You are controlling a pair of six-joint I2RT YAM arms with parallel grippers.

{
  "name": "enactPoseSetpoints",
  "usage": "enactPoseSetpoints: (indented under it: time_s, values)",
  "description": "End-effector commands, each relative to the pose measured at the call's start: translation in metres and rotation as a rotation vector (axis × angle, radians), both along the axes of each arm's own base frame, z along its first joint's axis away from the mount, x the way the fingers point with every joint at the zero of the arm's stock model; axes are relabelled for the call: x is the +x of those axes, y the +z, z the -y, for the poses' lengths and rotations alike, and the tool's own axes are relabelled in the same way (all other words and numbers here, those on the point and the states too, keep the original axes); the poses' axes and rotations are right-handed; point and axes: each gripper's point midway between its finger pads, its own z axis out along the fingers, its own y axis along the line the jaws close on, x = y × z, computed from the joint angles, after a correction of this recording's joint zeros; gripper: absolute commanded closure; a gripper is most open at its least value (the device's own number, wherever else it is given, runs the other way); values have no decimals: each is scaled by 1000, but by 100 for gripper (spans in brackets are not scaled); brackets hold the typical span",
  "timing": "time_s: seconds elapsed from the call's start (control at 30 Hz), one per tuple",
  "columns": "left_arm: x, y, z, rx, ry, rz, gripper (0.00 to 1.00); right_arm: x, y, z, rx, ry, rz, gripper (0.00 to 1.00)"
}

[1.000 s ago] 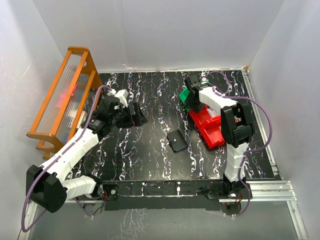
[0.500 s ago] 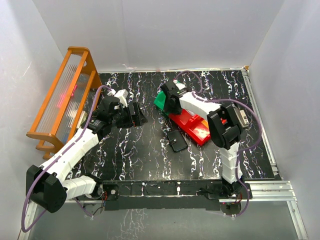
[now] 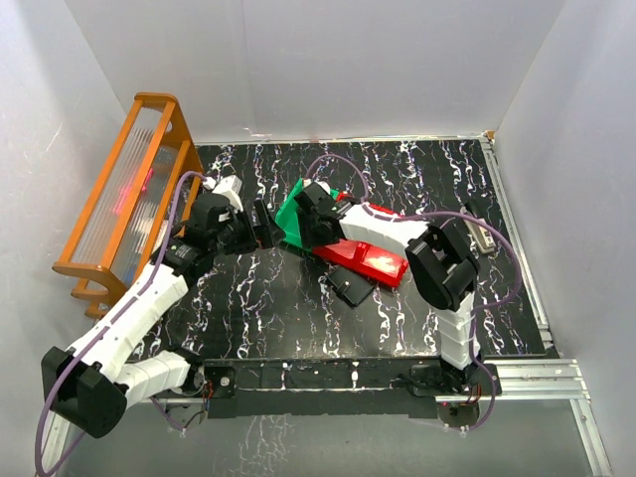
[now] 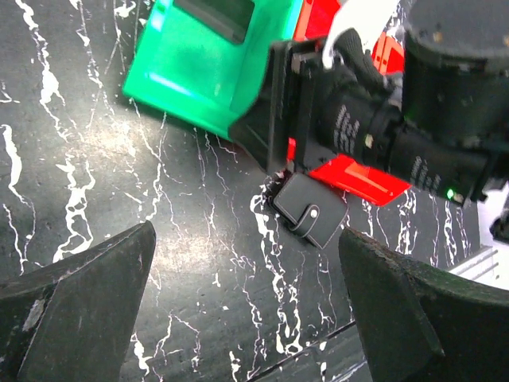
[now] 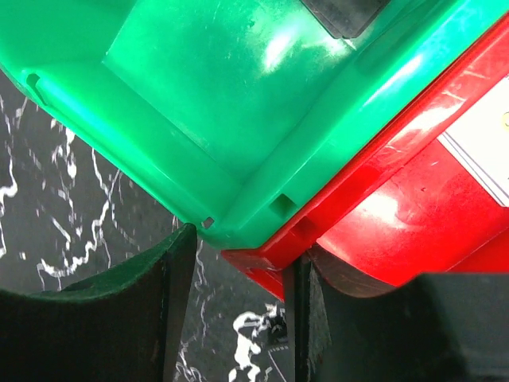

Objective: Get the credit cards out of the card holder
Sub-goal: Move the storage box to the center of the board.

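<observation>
The card holder (image 3: pixel 350 286) lies closed on the black marbled table, dark, with a snap strap; the left wrist view also shows the holder (image 4: pixel 310 212). No credit cards show. My right gripper (image 3: pixel 310 221) is shut on the shared wall of the green bin (image 3: pixel 290 225) and the red bin (image 3: pixel 370 256). In the right wrist view the gripper (image 5: pixel 238 248) has one finger outside the green bin (image 5: pixel 199 103) and the other inside the red bin (image 5: pixel 413 215). The red bin's edge sits right by the holder. My left gripper (image 3: pixel 268 227) hangs open and empty (image 4: pixel 245 239) just left of the green bin (image 4: pixel 199 64).
An orange wooden rack (image 3: pixel 129 194) stands along the left wall. A dark flat piece (image 5: pixel 342 12) lies in the green bin; I cannot tell what it is. A white label (image 5: pixel 481 151) shows in the red bin. A small grey object (image 3: pixel 480 235) sits by the right edge.
My right gripper has dragged the joined green and red bins leftward across the table, from the right side to beside the left gripper. The holder has been nudged and turned slightly by the red bin.
</observation>
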Motion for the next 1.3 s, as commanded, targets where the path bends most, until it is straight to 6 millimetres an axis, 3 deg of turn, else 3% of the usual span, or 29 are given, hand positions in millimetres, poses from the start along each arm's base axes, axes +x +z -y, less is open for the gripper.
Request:
enactPoseSetpoints:
  time_s: [0.0, 0.27, 0.37, 0.43, 0.57, 0.7, 0.83, 1.27]
  values:
    - [-3, -3, -12, 22, 63, -3, 1, -7, 37, -12, 62, 157, 96, 56]
    - [3, -11, 4, 11, -16, -28, 1, -5, 89, -3, 81, 175, 206, 39]
    - [8, -17, 14, 25, -72, -50, 1, -4, 109, 17, 67, 81, 245, 36]
    - [11, -20, 21, 33, -115, -66, 1, -3, 118, 49, 46, -56, 249, 33]
    - [13, -26, 34, 22, -186, -105, 1, -3, 116, 139, 40, -334, 201, 29]
    - [10, -33, 40, 1, -215, -134, 1, -8, 120, 222, 128, -530, 201, 19]
    - [8, -36, 44, -25, -218, -142, 1, -6, 105, 268, 211, -598, 142, 17]
    - [0, -34, 40, -35, -211, -143, 1, 17, 68, 243, 369, -533, -41, 15]
